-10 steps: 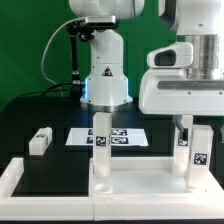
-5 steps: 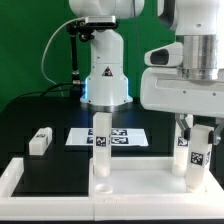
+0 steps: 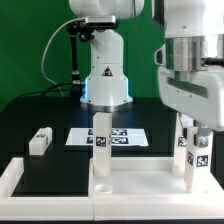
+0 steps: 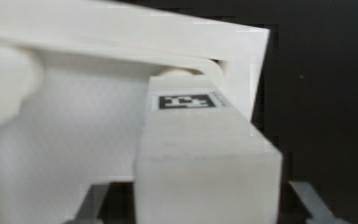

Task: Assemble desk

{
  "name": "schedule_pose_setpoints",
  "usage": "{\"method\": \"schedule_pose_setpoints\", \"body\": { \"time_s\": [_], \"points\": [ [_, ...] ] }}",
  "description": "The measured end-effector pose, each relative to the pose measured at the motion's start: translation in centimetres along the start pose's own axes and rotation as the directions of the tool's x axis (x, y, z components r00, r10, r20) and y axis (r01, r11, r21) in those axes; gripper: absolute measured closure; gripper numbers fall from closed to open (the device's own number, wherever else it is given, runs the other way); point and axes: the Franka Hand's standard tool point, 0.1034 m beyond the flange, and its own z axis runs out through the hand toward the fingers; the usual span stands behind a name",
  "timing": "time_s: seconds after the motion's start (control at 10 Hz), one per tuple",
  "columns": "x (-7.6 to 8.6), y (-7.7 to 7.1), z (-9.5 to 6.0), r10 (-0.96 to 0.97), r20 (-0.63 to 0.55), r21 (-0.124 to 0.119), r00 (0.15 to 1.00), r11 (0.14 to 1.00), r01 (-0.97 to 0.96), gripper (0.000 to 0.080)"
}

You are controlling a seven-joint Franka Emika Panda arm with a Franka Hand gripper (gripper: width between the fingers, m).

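Observation:
The desk's flat white top panel [image 3: 130, 180] lies at the front. Three white block legs stand upright on it: one at the exterior view's left [image 3: 100, 143] and two at its right [image 3: 191, 160], one behind the other, all tagged. My gripper [image 3: 192, 134] hangs over the front right leg, its fingers straddling the leg's upper end. In the wrist view the tagged leg [image 4: 202, 150] stands between my fingers [image 4: 98, 200], and the jaws are closed on it. A fourth loose leg [image 3: 40, 141] lies on the black mat at the left.
The marker board [image 3: 120, 133] lies flat on the mat behind the panel. The robot's white base [image 3: 105, 80] stands at the back. A white rail [image 3: 18, 178] runs along the mat's front left.
My gripper's hand has turned about the vertical over the front right leg and now looks narrower. The leg and the panel stay where they were.

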Motion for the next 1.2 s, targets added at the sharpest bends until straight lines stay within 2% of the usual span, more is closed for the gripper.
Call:
{"method": "schedule_pose_setpoints", "body": {
  "time_s": [0.1, 0.2, 0.3, 0.4, 0.5, 0.6, 0.7, 1.0, 1.1, 1.2],
  "points": [
    [-0.1, 0.1, 0.0, 0.061, 0.004, 0.000, 0.998, 0.998, -0.061, 0.0509],
    [-0.1, 0.1, 0.1, 0.058, 0.003, -0.001, 0.998, 0.998, -0.058, 0.0417],
    [-0.1, 0.1, 0.1, 0.045, 0.003, -0.002, 0.999, 0.999, -0.045, 0.0417],
    [-0.1, 0.1, 0.2, 0.002, 0.003, -0.002, 1.000, 1.000, -0.002, 0.0232],
    [-0.3, 0.1, 0.2, -0.210, -0.011, -0.010, 0.978, 0.978, 0.210, 0.0232],
    [-1.0, 0.3, 0.5, -0.388, -0.006, -0.015, 0.922, 0.921, 0.388, 0.0167],
    [-1.5, 0.4, 0.6, -0.476, 0.002, -0.016, 0.879, 0.879, 0.476, 0.0153],
    [-1.2, 0.4, 0.6, -0.625, 0.003, -0.016, 0.780, 0.780, 0.625, 0.0150],
    [-1.0, 0.3, 0.5, -0.747, 0.000, -0.020, 0.665, 0.665, 0.747, 0.0150],
    [-0.4, 0.0, 0.4, -0.897, 0.000, -0.027, 0.443, 0.443, 0.896, 0.0150]
  ]
}}
